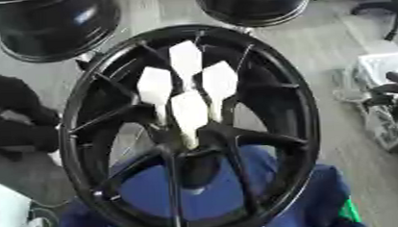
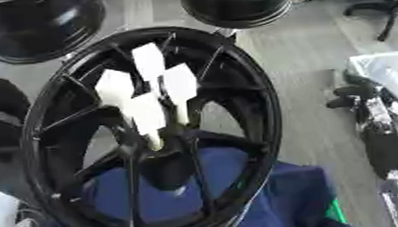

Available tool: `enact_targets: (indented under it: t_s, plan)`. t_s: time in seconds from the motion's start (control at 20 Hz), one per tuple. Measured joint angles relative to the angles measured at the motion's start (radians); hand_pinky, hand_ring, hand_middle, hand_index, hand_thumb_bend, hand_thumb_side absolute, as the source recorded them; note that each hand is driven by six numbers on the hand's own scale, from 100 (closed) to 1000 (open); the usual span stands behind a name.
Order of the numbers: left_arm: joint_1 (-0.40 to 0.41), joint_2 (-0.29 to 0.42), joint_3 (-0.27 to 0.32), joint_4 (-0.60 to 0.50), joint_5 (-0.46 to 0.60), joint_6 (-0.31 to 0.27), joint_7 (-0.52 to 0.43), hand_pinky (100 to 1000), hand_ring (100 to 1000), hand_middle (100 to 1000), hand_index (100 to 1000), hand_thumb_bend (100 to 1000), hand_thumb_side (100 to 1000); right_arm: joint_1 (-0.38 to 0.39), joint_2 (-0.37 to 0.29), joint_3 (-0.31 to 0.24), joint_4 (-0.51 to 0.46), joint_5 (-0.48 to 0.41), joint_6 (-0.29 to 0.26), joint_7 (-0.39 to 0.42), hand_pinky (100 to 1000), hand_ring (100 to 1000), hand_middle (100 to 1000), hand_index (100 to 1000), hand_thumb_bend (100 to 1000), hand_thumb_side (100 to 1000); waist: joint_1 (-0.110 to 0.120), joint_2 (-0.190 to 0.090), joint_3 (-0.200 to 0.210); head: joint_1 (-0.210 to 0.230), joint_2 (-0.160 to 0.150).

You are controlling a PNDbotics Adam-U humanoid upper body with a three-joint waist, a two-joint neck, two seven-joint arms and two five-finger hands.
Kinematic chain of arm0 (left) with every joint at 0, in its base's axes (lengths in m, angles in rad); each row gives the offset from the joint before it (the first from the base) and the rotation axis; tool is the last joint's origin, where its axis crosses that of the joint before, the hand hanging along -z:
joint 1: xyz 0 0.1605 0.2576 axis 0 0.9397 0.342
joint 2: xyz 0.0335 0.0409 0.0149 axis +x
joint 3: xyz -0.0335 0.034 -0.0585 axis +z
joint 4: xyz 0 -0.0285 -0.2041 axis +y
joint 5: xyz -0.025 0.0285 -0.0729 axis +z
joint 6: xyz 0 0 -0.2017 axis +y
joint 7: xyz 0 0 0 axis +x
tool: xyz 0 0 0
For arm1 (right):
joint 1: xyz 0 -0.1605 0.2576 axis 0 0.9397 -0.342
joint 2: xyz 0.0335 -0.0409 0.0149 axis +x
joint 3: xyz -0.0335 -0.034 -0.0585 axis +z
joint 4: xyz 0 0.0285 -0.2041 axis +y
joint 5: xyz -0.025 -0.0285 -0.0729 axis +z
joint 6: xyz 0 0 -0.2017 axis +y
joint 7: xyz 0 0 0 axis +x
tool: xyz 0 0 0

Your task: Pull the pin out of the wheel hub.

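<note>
"Left eye view up on your side? What worries you from here?"

"Four white pins (image 1: 186,63) stand bunched at the centre of the wheel hub (image 1: 304,125), heads touching or nearly so. If I reach in carelessly I may catch two at once, or knock a neighbour askew. The hub also leans on a blue cloth (image 1: 214,187) rather than a bare tabletop, so I judge that a sideways tug could tip or slide it toward the other black wheels (image 1: 51,25) behind."

"And where are you relative to the pins?"

"Well apart. My right robot hand (image 1: 397,94) sits at the right edge, outside the rim, roughly level with the pins. A dark shape at the left edge I take for a person's legs, just beside the rim, also outside it."

"Wide or narrow?"

"Wide, for the right one. I cannot tell for the left; all I have on that side reads as a dark mass. Neither holds a pin, that much is plain. All four are seated in the hub, heads pointing up and away from me."
</note>
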Motion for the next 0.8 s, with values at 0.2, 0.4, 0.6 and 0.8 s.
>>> enact_targets:
  t_s: [0.2,0.4,0.6,0.8]
  plan:
    - [0.0,0.001,0.0,0.0,-0.001,0.001,0.001,715,890,766,769,100,684,-0.006,0.01,0.0,0.0,0.021,-0.005,-0.004,1000,614,620,801,100,652,-0.004,0.012,-0.003,0.0,0.014]
    - [0.0,0.002,0.0,0.0,-0.005,0.002,0.002,716,891,766,770,100,687,-0.011,0.019,-0.003,0.0,0.035,-0.008,-0.008,1000,615,621,802,100,653,-0.006,0.023,-0.003,-0.002,0.025]
    - [0.0,0.002,0.0,0.0,-0.009,0.002,0.004,716,892,768,772,100,688,-0.015,0.026,-0.005,0.0,0.043,-0.009,-0.011,1000,617,622,802,100,655,-0.01,0.03,0.001,-0.009,0.025]
    - [-0.003,0.005,0.0,-0.002,-0.009,0.002,0.006,718,897,783,781,100,693,-0.016,0.027,-0.007,0.0,0.043,-0.009,-0.017,1000,617,622,801,100,658,-0.016,0.039,0.007,-0.018,0.022]
